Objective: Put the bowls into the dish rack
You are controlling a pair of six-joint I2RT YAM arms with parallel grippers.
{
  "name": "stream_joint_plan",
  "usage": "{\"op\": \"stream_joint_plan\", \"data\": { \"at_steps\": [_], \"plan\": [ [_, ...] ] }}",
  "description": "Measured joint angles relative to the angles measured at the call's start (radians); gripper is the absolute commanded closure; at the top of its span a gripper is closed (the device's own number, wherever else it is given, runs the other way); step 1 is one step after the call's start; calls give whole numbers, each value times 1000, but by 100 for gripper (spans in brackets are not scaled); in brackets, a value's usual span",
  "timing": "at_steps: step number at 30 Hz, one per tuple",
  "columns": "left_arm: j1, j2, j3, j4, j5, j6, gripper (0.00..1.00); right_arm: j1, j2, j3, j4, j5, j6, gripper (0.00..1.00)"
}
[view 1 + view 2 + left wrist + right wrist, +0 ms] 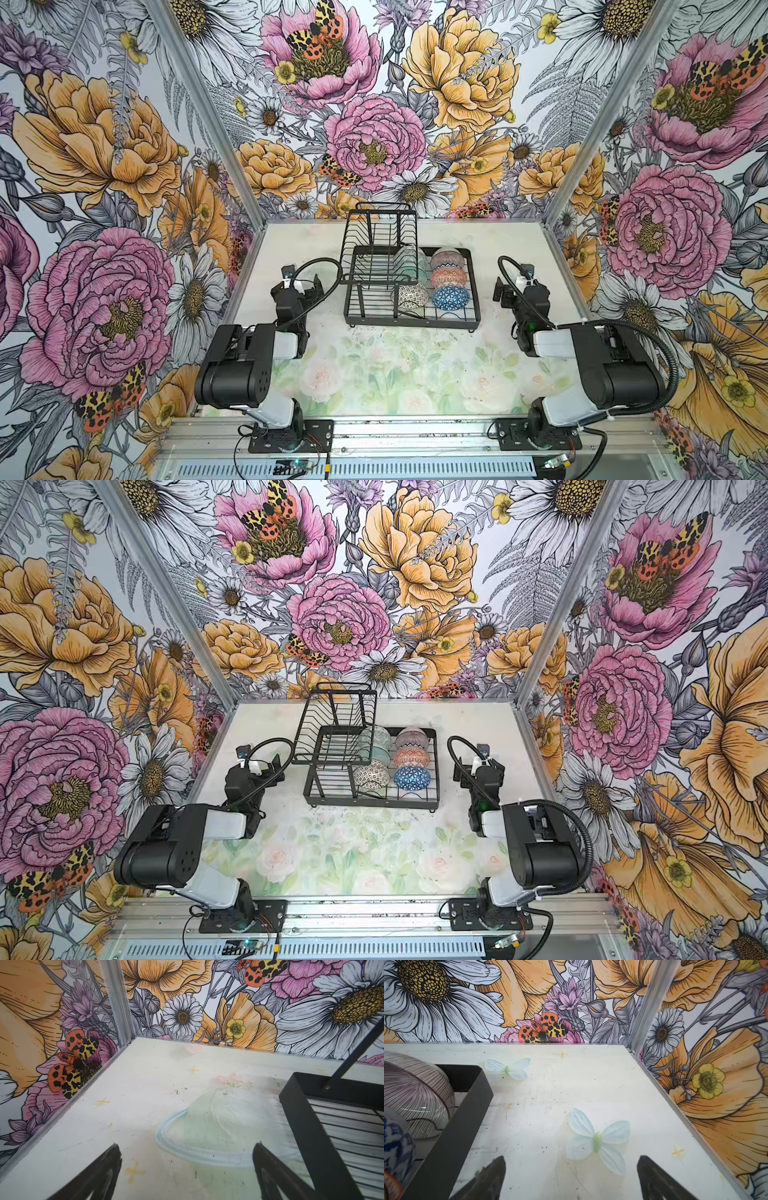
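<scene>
Bowls (446, 277) seated in base tray of dish rack (415, 323), seemingly all six. Left tool (187, 1147) and right tool (571, 1158) spread wide, empty, flanking rack. Hold both clear of rack; check mosaic bowl (409, 296) for steady seating before finishing.

Pale bowls (409, 257) partly hidden behind raised basket (374, 232) wires — patterns unclear. Right wrist view: blue bowl (396, 1145) and orange bowl (389, 1186) cut off at the edge — both blurred.
</scene>
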Motion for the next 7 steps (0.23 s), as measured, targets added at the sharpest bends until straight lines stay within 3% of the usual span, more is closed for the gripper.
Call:
{"op": "stream_joint_plan", "data": {
  "at_steps": [7],
  "plan": [
    [-11, 0, 0, 0, -1, 14, 1, 0, 0, 0, -5, -6, 1, 0]
  ]
}}
